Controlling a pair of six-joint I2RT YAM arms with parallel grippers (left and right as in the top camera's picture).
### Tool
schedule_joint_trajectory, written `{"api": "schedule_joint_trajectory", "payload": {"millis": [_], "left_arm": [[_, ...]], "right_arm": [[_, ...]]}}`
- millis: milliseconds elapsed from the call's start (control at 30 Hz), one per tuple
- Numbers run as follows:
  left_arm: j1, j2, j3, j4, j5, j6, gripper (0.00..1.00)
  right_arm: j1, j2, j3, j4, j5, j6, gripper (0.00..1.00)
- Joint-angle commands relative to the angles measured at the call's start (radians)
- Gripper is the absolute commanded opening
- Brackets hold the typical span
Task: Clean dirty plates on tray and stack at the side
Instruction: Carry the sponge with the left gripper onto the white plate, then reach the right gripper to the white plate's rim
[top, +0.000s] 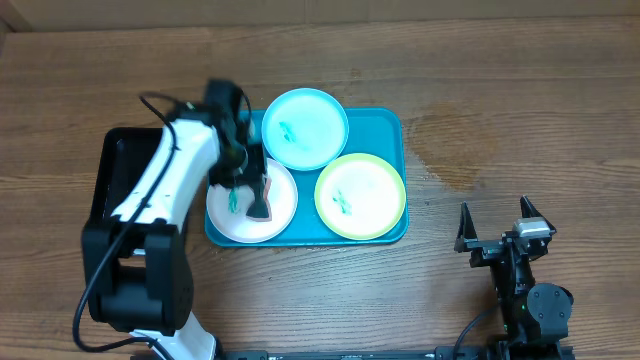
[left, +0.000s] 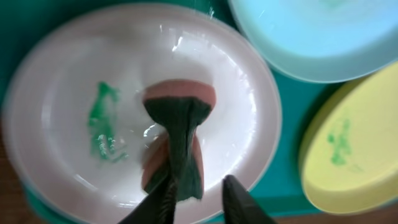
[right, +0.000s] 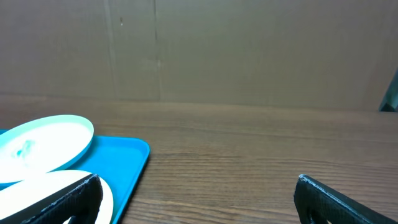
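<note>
The turquoise tray (top: 385, 125) holds three plates: white (top: 225, 215) front left, pale blue (top: 305, 128) at the back, yellow-green (top: 360, 195) front right. All carry teal smears. A pink sponge with a dark green scouring face (left: 177, 124) stands on the white plate (left: 74, 74), beside its smear (left: 102, 121). My left gripper (left: 196, 186) hangs over this plate, jaws apart. Both fingers are clear of the sponge. My right gripper (top: 495, 225) is open and empty over bare table, right of the tray.
A narrow black tray (top: 110, 170) lies left of the turquoise tray, under my left arm. The right wrist view shows the tray's corner (right: 124, 162), the pale blue plate (right: 43, 143) and wooden table up to a brown wall.
</note>
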Motion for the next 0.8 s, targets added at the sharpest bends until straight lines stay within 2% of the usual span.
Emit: {"api": "schedule_joint_trajectory", "payload": {"millis": [0, 33, 100, 133, 167, 200, 467, 633, 767], "left_arm": [[0.04, -0.053, 0.163, -0.077, -0.063, 0.009, 0.25], [0.05, -0.062, 0.193, -0.101, -0.083, 0.009, 0.32], [0.07, -0.08, 0.24, -0.138, -0.114, 0.009, 0.61], [0.077, -0.086, 0.25, -0.148, -0.116, 0.01, 0.79], [0.085, -0.09, 0.252, -0.153, -0.115, 0.009, 0.92], [0.09, -0.092, 0.252, -0.161, -0.116, 0.01, 1.0], [0.095, -0.08, 0.208, -0.166, -0.135, 0.02, 1.0], [0.095, -0.077, 0.208, -0.161, -0.134, 0.02, 1.0], [0.093, -0.077, 0.208, -0.151, -0.134, 0.02, 1.0]], "right_arm": [[-0.002, -0.009, -0.01, 0.005, 0.006, -0.003, 1.0], [-0.002, -0.009, -0.01, 0.005, 0.006, -0.003, 1.0], [-0.002, -0.009, -0.01, 0.005, 0.006, -0.003, 1.0], [-0.002, -0.009, -0.01, 0.005, 0.006, -0.003, 1.0], [-0.002, -0.009, -0.01, 0.005, 0.006, -0.003, 1.0], [-0.002, -0.009, -0.01, 0.005, 0.006, -0.003, 1.0], [-0.002, -0.009, -0.01, 0.032, -0.026, 0.0, 1.0], [-0.002, -0.009, -0.01, 0.095, -0.335, 0.208, 1.0], [-0.002, -0.009, -0.01, 0.314, -0.505, 0.259, 1.0]]}}
